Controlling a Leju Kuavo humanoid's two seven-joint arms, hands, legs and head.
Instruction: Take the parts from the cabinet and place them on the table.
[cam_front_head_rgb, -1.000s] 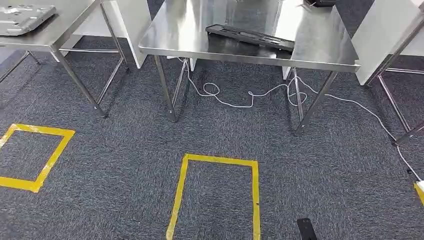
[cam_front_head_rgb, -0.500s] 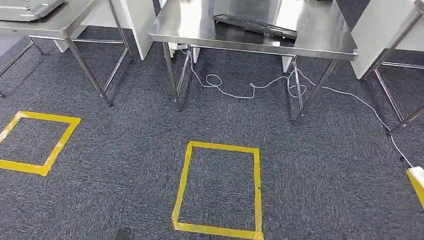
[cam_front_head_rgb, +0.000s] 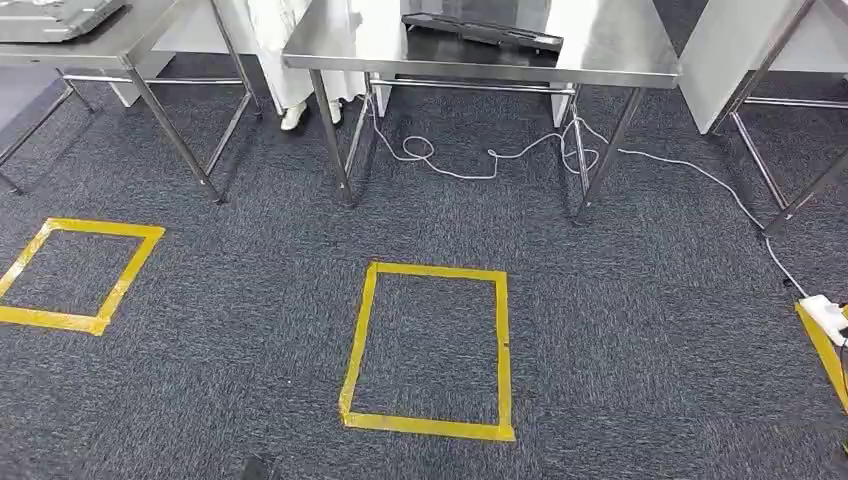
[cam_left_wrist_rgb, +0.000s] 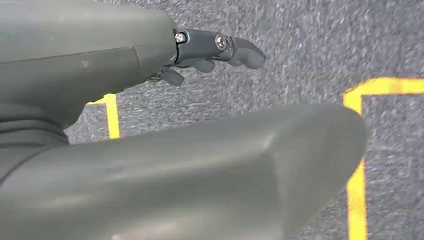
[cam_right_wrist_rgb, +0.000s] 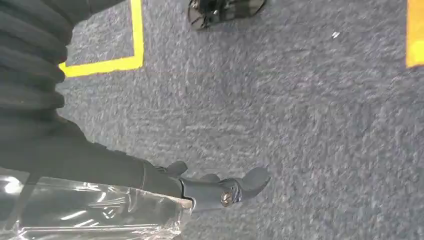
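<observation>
Black tray (cam_front_head_rgb: 482, 31) on middle table (cam_front_head_rgb: 620, 62) — cable (cam_front_head_rgb: 470, 170) beneath.

Both hands are hanging low over open carpet (cam_front_head_rgb: 620, 330). Ahead of them, the steel table (cam_front_head_rgb: 610, 55) is standing with a black part (cam_front_head_rgb: 482, 32) lying across its top, its legs (cam_front_head_rgb: 332, 150) and a white cable (cam_front_head_rgb: 470, 165) cluttering the floor beneath.

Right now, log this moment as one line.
left hand: hanging, holds nothing | right hand: beside clear plastic, grip unclear | black part on steel table | yellow floor square ahead
</observation>
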